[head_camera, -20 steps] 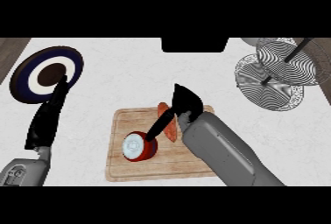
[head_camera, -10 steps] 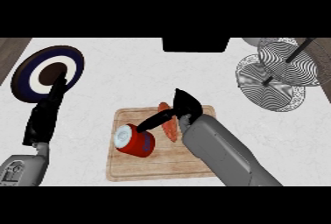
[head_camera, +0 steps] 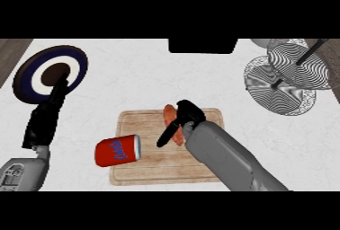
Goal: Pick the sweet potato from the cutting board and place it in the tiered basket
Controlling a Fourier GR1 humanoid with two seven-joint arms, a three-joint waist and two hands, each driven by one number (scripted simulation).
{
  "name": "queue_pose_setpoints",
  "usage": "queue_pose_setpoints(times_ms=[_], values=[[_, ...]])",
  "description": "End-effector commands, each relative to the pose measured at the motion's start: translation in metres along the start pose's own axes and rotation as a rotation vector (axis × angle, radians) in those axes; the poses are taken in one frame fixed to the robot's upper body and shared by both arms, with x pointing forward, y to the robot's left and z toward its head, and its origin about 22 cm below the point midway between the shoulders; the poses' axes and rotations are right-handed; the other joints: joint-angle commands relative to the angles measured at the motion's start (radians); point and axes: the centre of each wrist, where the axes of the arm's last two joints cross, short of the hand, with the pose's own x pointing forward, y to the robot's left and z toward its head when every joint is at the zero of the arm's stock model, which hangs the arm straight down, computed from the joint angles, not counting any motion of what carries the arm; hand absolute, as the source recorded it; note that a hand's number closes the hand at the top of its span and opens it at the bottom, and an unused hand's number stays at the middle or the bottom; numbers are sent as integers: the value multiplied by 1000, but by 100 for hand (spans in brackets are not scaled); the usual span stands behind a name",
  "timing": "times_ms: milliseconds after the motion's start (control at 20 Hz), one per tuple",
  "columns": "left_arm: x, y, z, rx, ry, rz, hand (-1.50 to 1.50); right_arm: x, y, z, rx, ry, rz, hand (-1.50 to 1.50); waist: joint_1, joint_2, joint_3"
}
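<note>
The sweet potato lies on the cutting board, its middle hidden under the right hand. If that hand closes off-centre, I'd expect the potato to skid out sideways. The red can, on its side at the board's left edge, might roll if nudged. The tiered basket is well apart, a long carry. The fingers look half open: one is stretched straight beside the potato, none wrapped round it. The left hand rests open at the left.
</note>
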Motion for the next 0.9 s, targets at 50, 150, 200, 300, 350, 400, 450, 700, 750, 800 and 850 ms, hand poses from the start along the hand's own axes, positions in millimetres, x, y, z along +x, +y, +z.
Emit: queue_pose_setpoints(times_ms=[50, 150, 200, 300, 350, 400, 450, 700, 750, 800, 850], values=[[-8, -5, 5, -8, -2, 1, 0, 9, 4, -1, 123, 26, 60, 150, 9, 4, 0], [12, -9, 3, -6, -24, 5, 0, 5, 19, -1, 68, -1, 192, 150, 14, 2, 1], [-9, -17, 5, -4, -11, 9, 0, 7, 9, -9, 35, -16, 212, 150, 3, 4, 0], [15, 1, 3, -11, 8, 7, 0, 20, 13, 13, 22, 3, 199, 150, 3, -1, 1], [16, 8, 6, -1, -11, -2, 0, 19, 5, 0, 25, -15, 145, 150, 10, 2, 1], [0, 21, -2, 2, -11, 1, 0, 18, 11, 2, 4, -26, 105, 150, 8, 3, 0], [4, -8, 1, 2, 7, 15, 0, 12, 11, 4, 40, -28, 64, 150, -6, 1, 0], [0, 5, 4, 3, 20, -2, 0, 23, 0, 21, -5, -44, -50, 150, -18, -3, 0], [1, 4, 8, -2, 11, 16, 0, 28, -8, 21, -22, -64, -70, 150, -13, -3, 0], [-10, -11, 12, 11, 14, 5, 0, 31, -3, 35, -34, -64, -100, 150, -19, -5, 0], [-1, 4, 10, 15, 13, 10, 0, 17, 4, 27, -99, -150, -50, 150, -21, -4, 0]])
